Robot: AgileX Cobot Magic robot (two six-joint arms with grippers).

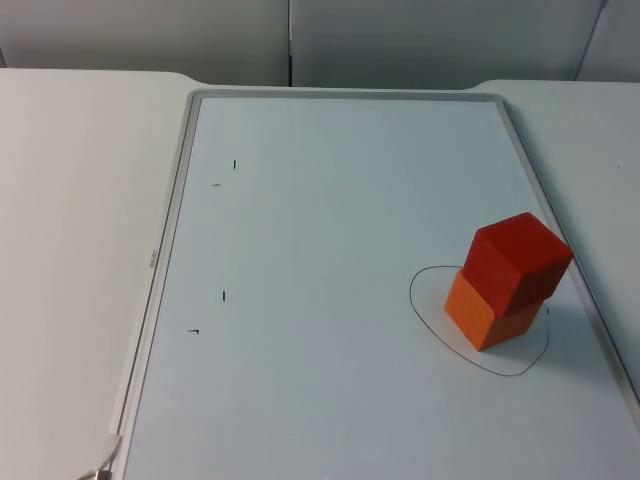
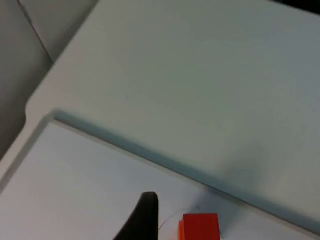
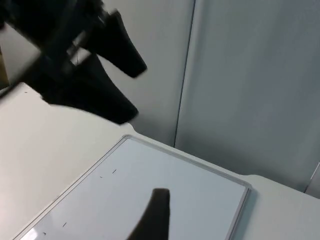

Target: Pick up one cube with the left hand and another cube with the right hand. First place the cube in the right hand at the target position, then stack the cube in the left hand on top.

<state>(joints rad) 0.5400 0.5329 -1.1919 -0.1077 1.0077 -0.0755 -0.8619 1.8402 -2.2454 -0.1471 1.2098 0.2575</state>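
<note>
A red cube [image 1: 520, 260] sits on top of an orange cube [image 1: 490, 315], slightly turned against it. The stack stands inside a thin hand-drawn outline [image 1: 425, 310] near the right edge of the whiteboard [image 1: 170, 220]. In the left wrist view the red cube [image 2: 200, 227] lies just past a black fingertip [image 2: 145, 215], apart from it. In the right wrist view my left gripper [image 3: 135, 91] hangs high in the air, open, with nothing between its fingers. My right gripper [image 3: 156, 215] is raised well above the board, away from the stack.
The whiteboard carries a few small pen marks [image 1: 222, 296] on its left half. A grey partition wall [image 1: 290, 40] closes off the table's far side. A small metal object [image 1: 100, 470] lies at the board's near left corner.
</note>
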